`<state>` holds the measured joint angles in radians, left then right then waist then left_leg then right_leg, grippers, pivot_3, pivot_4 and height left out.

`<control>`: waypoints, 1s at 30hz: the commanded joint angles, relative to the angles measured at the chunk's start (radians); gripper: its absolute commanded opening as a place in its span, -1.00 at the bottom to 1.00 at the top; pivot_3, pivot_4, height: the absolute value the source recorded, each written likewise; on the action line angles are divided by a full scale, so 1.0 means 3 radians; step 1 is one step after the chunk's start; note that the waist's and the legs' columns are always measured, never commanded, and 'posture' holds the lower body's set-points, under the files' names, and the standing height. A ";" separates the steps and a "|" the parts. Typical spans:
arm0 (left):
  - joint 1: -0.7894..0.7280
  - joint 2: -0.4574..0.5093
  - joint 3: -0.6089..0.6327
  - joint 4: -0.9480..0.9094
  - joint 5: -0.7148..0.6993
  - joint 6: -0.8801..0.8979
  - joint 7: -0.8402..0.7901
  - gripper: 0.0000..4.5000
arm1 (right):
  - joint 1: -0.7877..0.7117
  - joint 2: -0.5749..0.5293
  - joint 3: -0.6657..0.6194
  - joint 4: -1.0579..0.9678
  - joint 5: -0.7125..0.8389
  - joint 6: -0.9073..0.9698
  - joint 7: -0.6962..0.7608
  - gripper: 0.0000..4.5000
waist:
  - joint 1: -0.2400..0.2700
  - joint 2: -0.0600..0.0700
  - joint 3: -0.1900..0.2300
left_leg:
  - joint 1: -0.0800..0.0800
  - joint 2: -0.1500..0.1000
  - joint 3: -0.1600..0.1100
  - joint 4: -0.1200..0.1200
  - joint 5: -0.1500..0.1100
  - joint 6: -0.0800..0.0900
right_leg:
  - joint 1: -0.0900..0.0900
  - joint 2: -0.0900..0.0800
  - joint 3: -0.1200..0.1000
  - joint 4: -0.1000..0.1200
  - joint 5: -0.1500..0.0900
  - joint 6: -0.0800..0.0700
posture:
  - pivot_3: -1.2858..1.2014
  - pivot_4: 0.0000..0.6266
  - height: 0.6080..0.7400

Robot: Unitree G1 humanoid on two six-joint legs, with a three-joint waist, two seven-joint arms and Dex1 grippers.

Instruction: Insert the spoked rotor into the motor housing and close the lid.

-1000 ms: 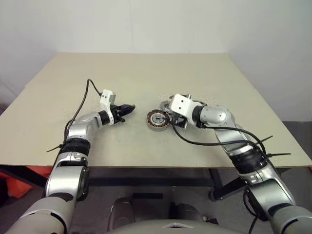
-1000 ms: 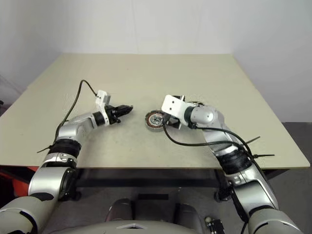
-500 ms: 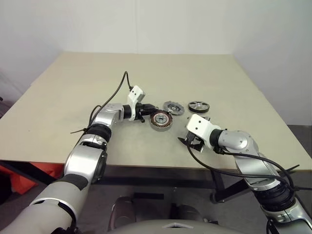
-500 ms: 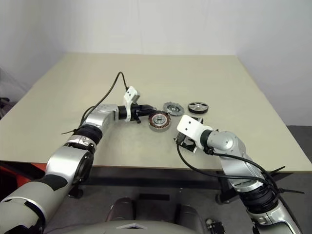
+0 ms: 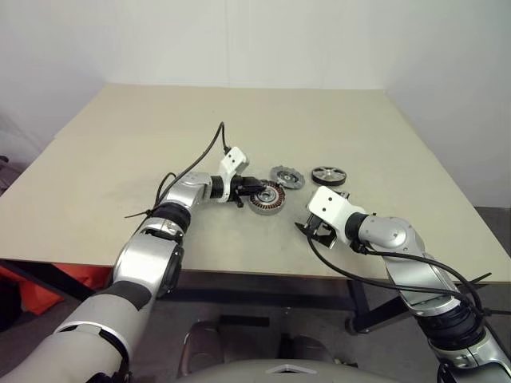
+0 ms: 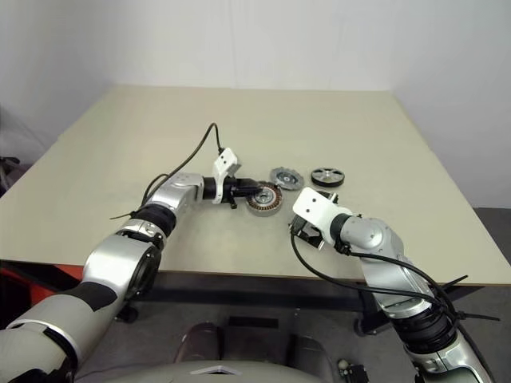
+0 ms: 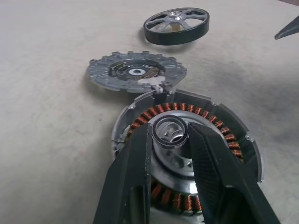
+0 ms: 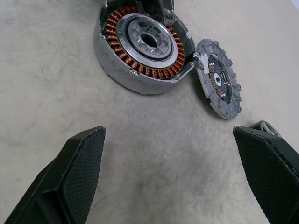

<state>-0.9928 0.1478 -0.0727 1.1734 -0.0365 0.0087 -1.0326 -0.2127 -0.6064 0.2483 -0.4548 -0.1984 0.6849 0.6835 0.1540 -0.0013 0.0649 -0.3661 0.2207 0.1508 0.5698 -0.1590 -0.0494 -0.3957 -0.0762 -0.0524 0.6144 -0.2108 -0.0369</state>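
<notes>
Left wrist view: the left gripper (image 7: 170,140) has its two black fingers (image 7: 135,172) closed on a small dark-rimmed metal ring, held over the grey centre hub of the motor housing (image 7: 236,140). The right gripper (image 8: 170,175) hangs with its jaws spread wide and empty, near the table's front edge. On the table (image 5: 120,144), the lid (image 5: 287,176) lies flat, touching the housing's far rim, and the spoked rotor (image 5: 328,175) sits just beyond the lid, apart from it. The rotor looks rigid, fairly light and smooth-rimmed, so it may slip; its dark outer rim, taken across the diameter, seems the best hold. The copper windings look delicate and should be avoided. Open tabletop surrounds all three parts, well clear of every edge.
</notes>
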 commanded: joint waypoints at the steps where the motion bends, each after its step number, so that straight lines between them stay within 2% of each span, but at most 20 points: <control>1: -0.0121 -0.0015 0.0011 -0.0024 0.0024 -0.0038 -0.0021 -0.43 | -0.0010 -0.0035 -0.0091 -0.0103 0.0010 -0.0003 -0.0048 1.00 | 0.0000 0.0000 0.0000 | 0.0000 0.0000 0.0000 0.0000 0.0000 0.0000 | 0.0000 0.0000 0.0000 0.0000 0.0000 0.0000 | 0.03 -1.00 1.00; 27: -0.0071 -0.0058 -0.0029 0.0023 0.0197 -0.0048 -0.0111 -0.43 | -0.0012 -0.0014 -0.0064 -0.0041 0.0020 -0.0022 -0.0153 1.00 | 0.0000 0.0000 0.0000 | 0.0006 -0.0001 -0.0001 0.0000 0.0000 0.0000 | 0.0006 -0.0001 0.0000 0.0000 0.0000 0.0000 | 0.03 -1.00 1.00; 30: -0.0067 -0.0049 -0.0022 0.0018 0.0213 -0.0079 -0.0026 -0.16 | -0.0037 -0.0012 -0.0055 -0.0015 0.0018 -0.0034 -0.0154 1.00 | 0.0000 0.0000 0.0000 | 0.0006 -0.0001 -0.0001 0.0000 0.0000 0.0000 | 0.0006 -0.0001 0.0000 0.0000 0.0000 0.0000 | 0.03 -1.00 1.00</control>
<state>-0.9927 0.1260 -0.0788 1.1904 0.0220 0.0011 -1.0519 -0.2104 -0.6069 0.2484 -0.4467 -0.1952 0.6849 0.6474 0.1539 -0.0012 0.0649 -0.3642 0.2204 0.1505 0.5698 -0.1590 -0.0493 -0.3938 -0.0766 -0.0525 0.6143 -0.2108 -0.0369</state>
